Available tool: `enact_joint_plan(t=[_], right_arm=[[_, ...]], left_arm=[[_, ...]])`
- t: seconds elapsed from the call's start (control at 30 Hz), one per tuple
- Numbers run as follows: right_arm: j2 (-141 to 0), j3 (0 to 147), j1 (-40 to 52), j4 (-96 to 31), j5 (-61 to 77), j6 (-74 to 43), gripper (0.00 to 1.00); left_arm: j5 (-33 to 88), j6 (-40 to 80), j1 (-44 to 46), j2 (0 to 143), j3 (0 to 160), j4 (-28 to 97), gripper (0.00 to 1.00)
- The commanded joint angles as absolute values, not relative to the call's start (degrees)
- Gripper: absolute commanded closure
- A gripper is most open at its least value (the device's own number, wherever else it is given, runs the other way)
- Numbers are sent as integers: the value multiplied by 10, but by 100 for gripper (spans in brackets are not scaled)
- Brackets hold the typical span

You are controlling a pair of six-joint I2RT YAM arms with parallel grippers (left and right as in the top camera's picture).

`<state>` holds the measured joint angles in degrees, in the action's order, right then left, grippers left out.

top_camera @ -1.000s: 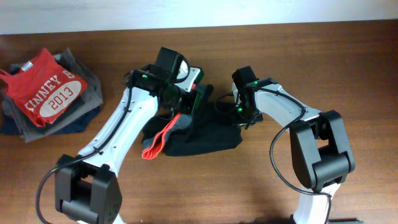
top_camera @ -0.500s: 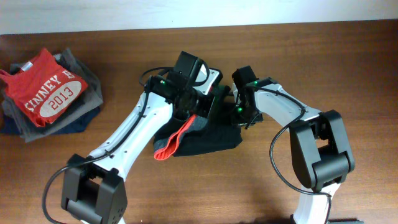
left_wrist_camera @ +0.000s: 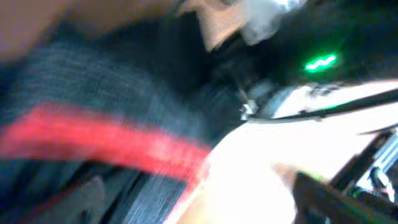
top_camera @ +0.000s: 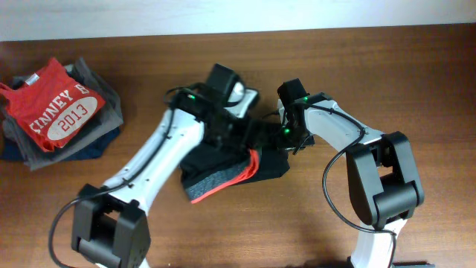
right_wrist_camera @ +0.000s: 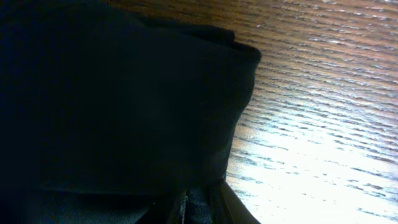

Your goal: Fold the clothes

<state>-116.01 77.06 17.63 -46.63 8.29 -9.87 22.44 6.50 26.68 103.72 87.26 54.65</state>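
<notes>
A dark garment (top_camera: 216,173) with a red trim band (top_camera: 236,179) lies bunched at mid-table. My left gripper (top_camera: 249,132) hangs over its upper right part. In the blurred left wrist view its fingers stand far apart at the bottom corners, open (left_wrist_camera: 205,208) above the dark cloth (left_wrist_camera: 106,87) and red band (left_wrist_camera: 106,143). My right gripper (top_camera: 287,135) sits at the garment's right edge. In the right wrist view it (right_wrist_camera: 193,208) is slightly open at the edge of the dark garment (right_wrist_camera: 124,93), which fills most of that frame.
A stack of folded clothes (top_camera: 71,130) with a red "2013" shirt (top_camera: 56,112) on top stands at the far left. Bare wooden table (top_camera: 416,82) surrounds the garment. The two arms are close together over the garment.
My left gripper swung right, dragging the garment's red-trimmed edge across, then opened and let it go. The red trim now lies lower right. The right arm has not moved.
</notes>
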Motion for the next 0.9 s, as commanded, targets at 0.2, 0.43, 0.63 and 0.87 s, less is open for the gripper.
enact_joint_plan(t=[0.2,0.43,0.63,0.87], right_arm=[[-1201,759,182,-463,84,-95,81],[-1201,759,182,-463,84,-94,82],[-1201,759,182,-463,84,-94,81],[-1201,759,181,-462,84,-94,82]], left_arm=[[69,133,140,1011,875,716,1],[97,135,119,1011,798,727,1],[110,135,120,1011,700,702,5],[235,114,120,1011,629,637,52]])
